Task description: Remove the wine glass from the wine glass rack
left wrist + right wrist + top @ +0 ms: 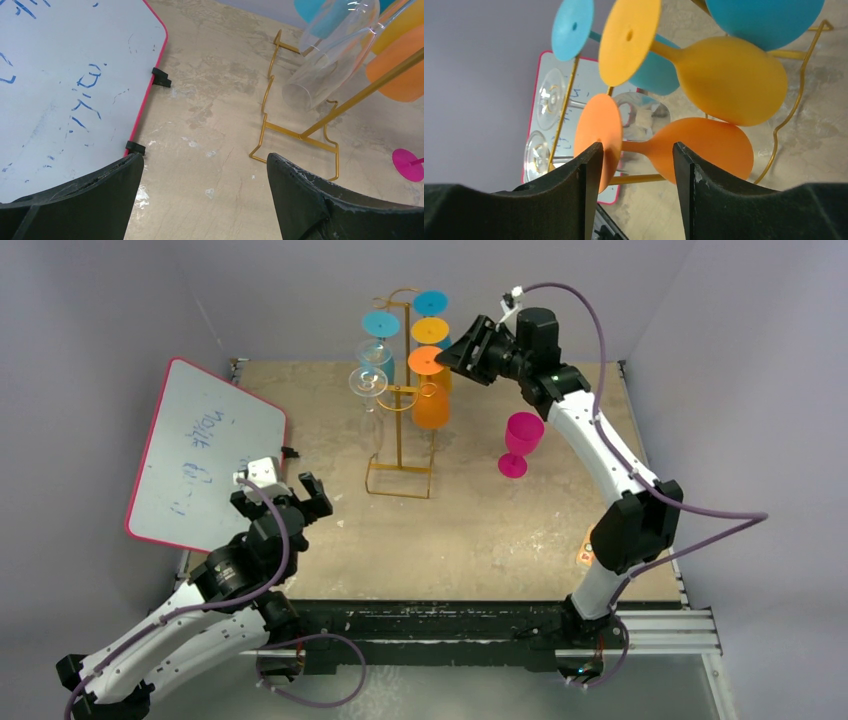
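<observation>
The orange, opaque wine glass (704, 147) is hung upside down on the tall gold wire wine glass rack (398, 430), at about 2 o'clock from the post in the top view. Its thin stem is bracketed, not pinched, by the parted right gripper (636, 150). It is judged light, stiff and smooth, so the stem near the foot is best taken; the left gripper (282, 498) is held wide open and empty at 8 o'clock.

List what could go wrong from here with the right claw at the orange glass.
1. The right claw straddles the stem of the orange glass close to its foot; closing off-centre could catch the foot or slip.
2. The yellow glass hangs close by; pulling out could knock it off its hook.
3. The wine glass rack is thin wire; a snagged foot might tip it.
</observation>
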